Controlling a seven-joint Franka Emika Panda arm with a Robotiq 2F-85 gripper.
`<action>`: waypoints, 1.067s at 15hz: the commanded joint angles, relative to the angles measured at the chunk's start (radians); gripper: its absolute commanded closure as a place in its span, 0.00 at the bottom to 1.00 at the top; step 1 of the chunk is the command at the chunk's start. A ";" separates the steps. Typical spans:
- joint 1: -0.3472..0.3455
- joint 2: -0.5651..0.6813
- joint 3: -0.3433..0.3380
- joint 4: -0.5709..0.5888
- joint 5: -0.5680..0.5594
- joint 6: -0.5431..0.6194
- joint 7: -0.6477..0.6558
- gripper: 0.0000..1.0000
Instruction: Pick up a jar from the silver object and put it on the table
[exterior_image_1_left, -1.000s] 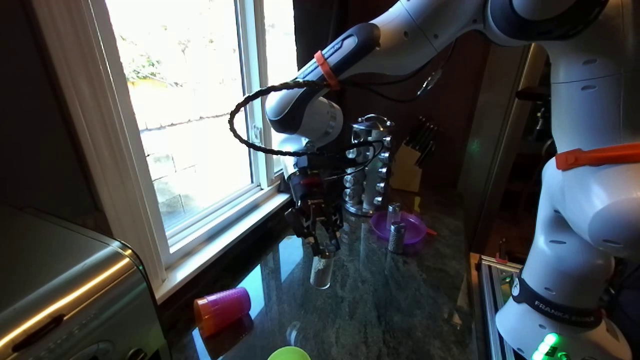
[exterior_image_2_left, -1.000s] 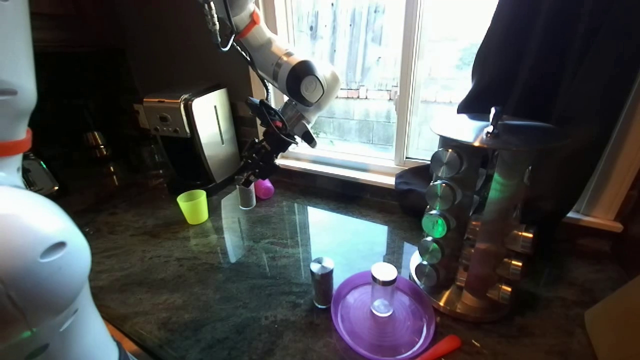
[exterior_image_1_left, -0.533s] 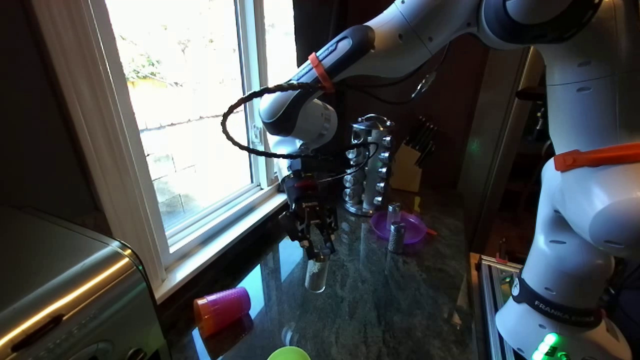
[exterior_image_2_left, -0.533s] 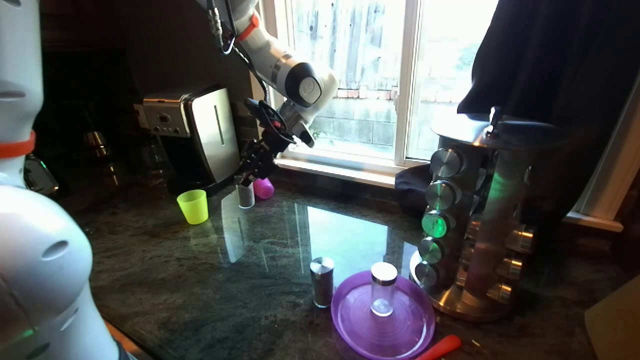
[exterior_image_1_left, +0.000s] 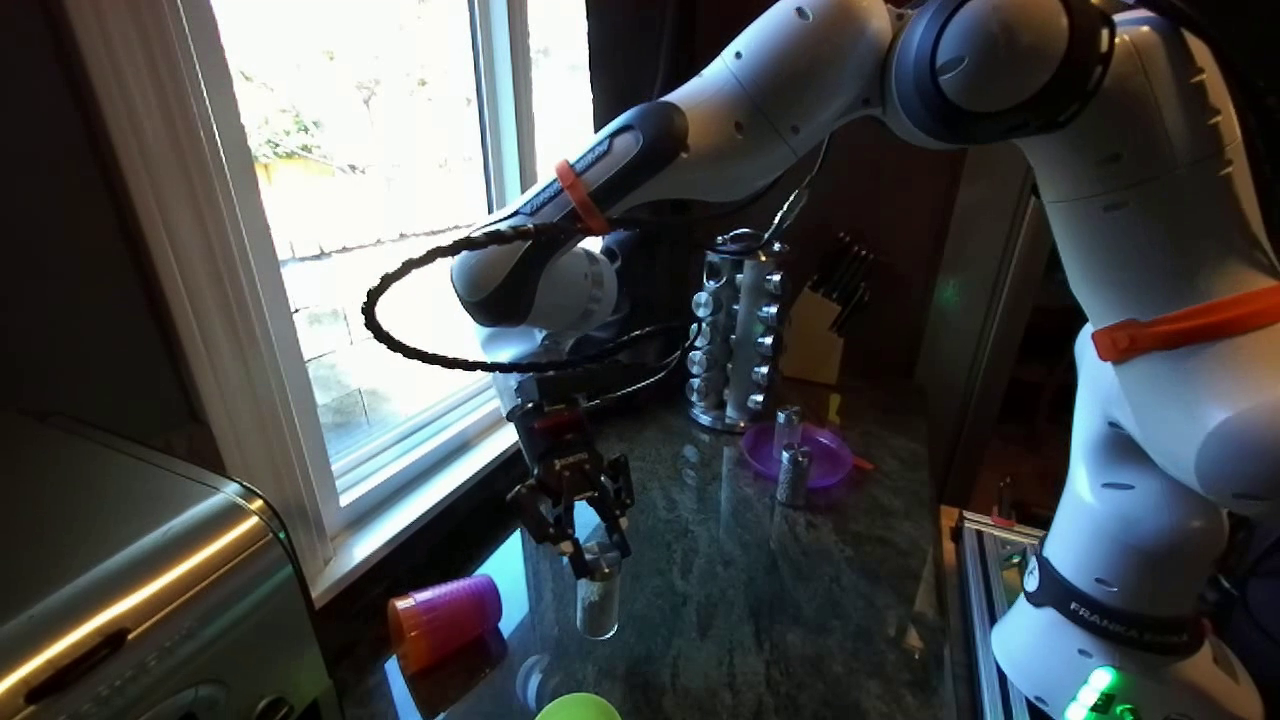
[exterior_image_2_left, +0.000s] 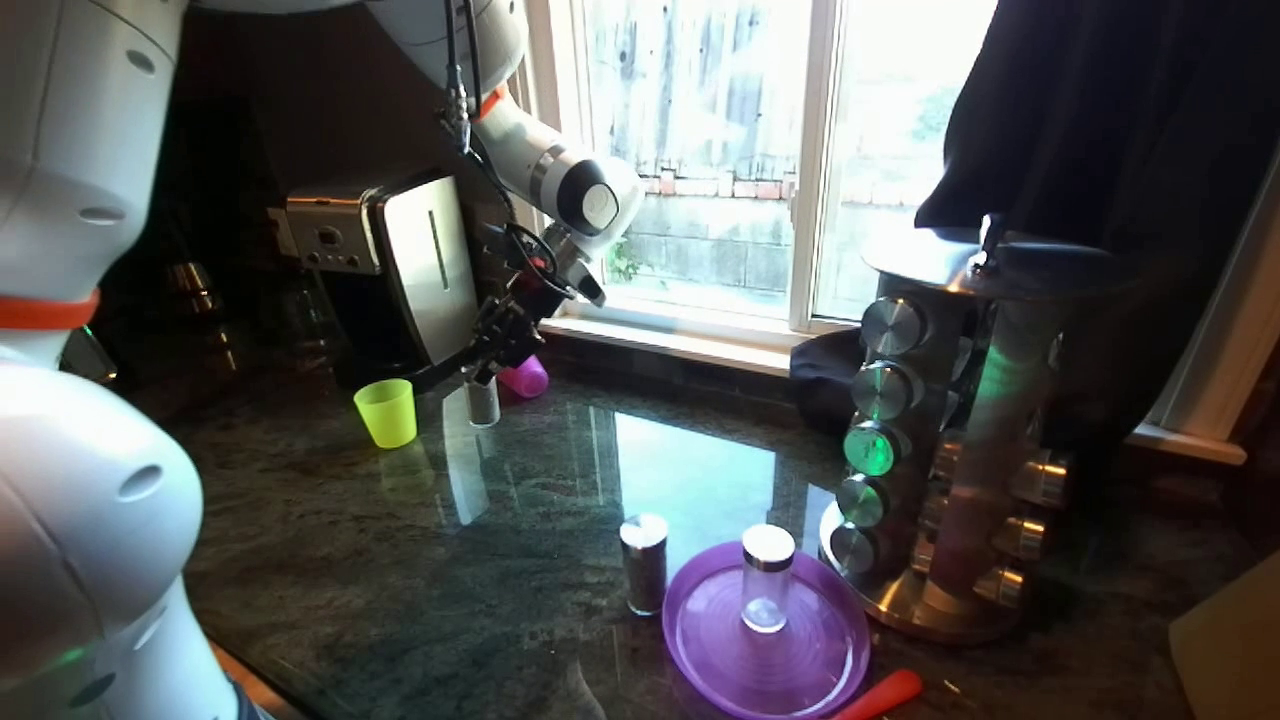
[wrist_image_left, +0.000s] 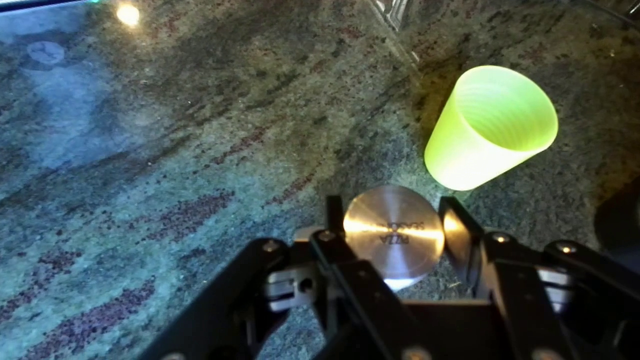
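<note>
In an exterior view, I have the gripper (exterior_image_1_left: 600, 562) over the near half of the table (exterior_image_1_left: 730, 610), fingertips pointing down, with the jar (exterior_image_1_left: 598, 605) below them and close to upright. I can't tell from here whether its base touches the stone. To its left a pink-and-orange cup (exterior_image_1_left: 445, 620) lies on its side, and at the near left sits a brushed-steel appliance (exterior_image_1_left: 120, 560). At the far end, well apart from my jar, the silver object (exterior_image_1_left: 738, 340) stands upright beside a knife block (exterior_image_1_left: 812, 340). A window (exterior_image_1_left: 370, 190) runs along the left.

In an exterior view, a purple dish (exterior_image_2_left: 700, 640) lies near, just left of the silver object, and a clear lidded jar (exterior_image_2_left: 766, 595) stands in it. A dark-filled jar (exterior_image_2_left: 645, 575) stands just left of the dish, and a red handle (exterior_image_2_left: 888, 692) shows at its near right. My jar is at the far left, right of a lime cup (exterior_image_2_left: 387, 415), with the pink-and-orange cup just beyond it.

In the wrist view, I look down on the jar's silver lid (wrist_image_left: 394, 227), lettered PIZZA upside down. My fingers (wrist_image_left: 457, 232) are drawn in to the lid's width and grip it from both sides. The lime cup stands upright, farther and to the right, apart from the jar.
</note>
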 joint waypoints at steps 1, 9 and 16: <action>0.019 0.093 0.004 0.113 -0.033 -0.035 0.043 0.75; 0.055 0.179 0.005 0.215 -0.100 -0.037 0.051 0.75; 0.094 0.124 0.000 0.226 -0.175 -0.127 0.091 0.00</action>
